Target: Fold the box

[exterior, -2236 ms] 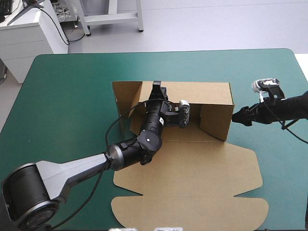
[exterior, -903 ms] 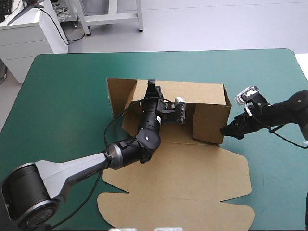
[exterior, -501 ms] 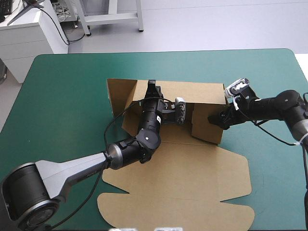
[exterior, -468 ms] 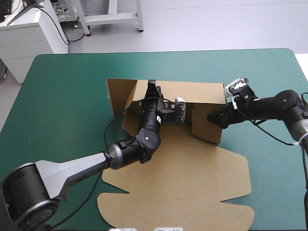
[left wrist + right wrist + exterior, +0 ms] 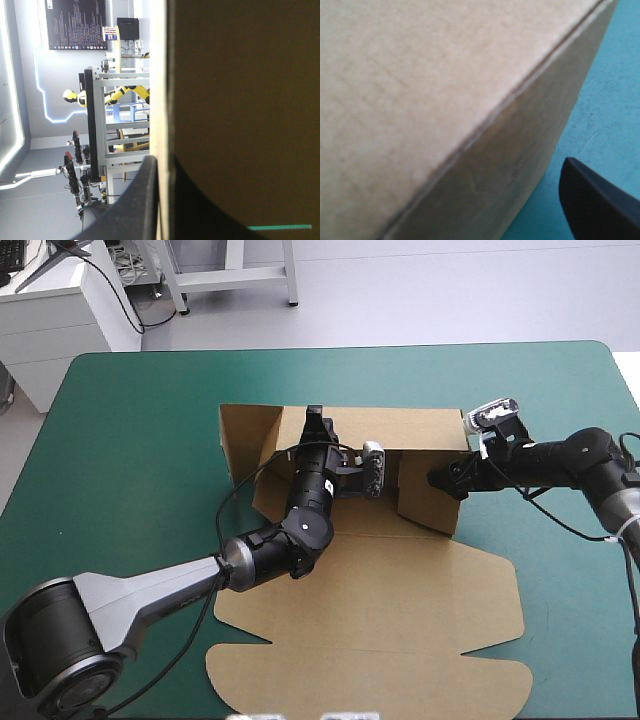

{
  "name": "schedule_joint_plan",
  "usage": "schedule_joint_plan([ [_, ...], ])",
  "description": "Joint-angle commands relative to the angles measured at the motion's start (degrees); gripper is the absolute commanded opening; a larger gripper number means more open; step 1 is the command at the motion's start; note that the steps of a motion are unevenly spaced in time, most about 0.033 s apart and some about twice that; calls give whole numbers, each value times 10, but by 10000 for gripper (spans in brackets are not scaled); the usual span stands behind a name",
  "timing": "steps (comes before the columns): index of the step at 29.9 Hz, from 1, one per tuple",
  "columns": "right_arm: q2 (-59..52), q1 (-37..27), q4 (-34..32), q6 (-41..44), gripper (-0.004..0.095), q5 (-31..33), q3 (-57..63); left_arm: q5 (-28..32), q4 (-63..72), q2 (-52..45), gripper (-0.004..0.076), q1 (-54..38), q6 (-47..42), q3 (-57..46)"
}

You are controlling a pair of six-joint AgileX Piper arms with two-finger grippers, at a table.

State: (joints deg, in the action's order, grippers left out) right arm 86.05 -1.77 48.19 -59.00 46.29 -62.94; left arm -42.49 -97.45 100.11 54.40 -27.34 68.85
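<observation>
Since the earlier frames the right pincer (image 5: 437, 480) has swung in from beyond the box's right end to its right end wall. The box (image 5: 400, 590) has also slid a little toward the worktop's left edge. Nearest the robot, the lid (image 5: 370, 670) lies flat on the teal-green worktop (image 5: 120, 460), with its scalloped edge on the near side. Beyond the lid the walls stand raised. The left arm crosses the lid and reaches inside the box. There the left pincer (image 5: 316, 423) is clamped on the top edge of the far wall, one black finger on each face of the board. In the right wrist view only one finger (image 5: 600, 200) of the right pincer shows. It is set far out to the side, over the worktop beside the box's corner. That pincer stands open, its other finger hidden by the board.
</observation>
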Motion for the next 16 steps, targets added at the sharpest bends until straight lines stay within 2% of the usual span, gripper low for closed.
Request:
schedule_joint_plan([
  [1, -18, 7, 34, 1, 783, -14, -16, 14, -2, -20, -8, 4, -5, 9],
  [6, -18, 7, 59, 1, 780, -15, -16, 14, -2, -20, -8, 4, -5, 9],
  [8, -18, 7, 60, 6, 734, -16, -16, 14, -2, -20, -8, 4, -5, 9],
  [9, -18, 7, 60, 15, 679, -17, -16, 14, -2, -20, -8, 4, -5, 9],
  [11, -18, 7, 60, 38, 488, -20, -16, 14, -2, -20, -8, 4, -5, 9],
  [14, -18, 7, 60, 31, -18, -15, -16, 14, -2, -20, -8, 4, -7, 9],
  [16, -18, 7, 60, 31, 9, -14, -16, 14, -2, -20, -8, 4, -8, 9],
])
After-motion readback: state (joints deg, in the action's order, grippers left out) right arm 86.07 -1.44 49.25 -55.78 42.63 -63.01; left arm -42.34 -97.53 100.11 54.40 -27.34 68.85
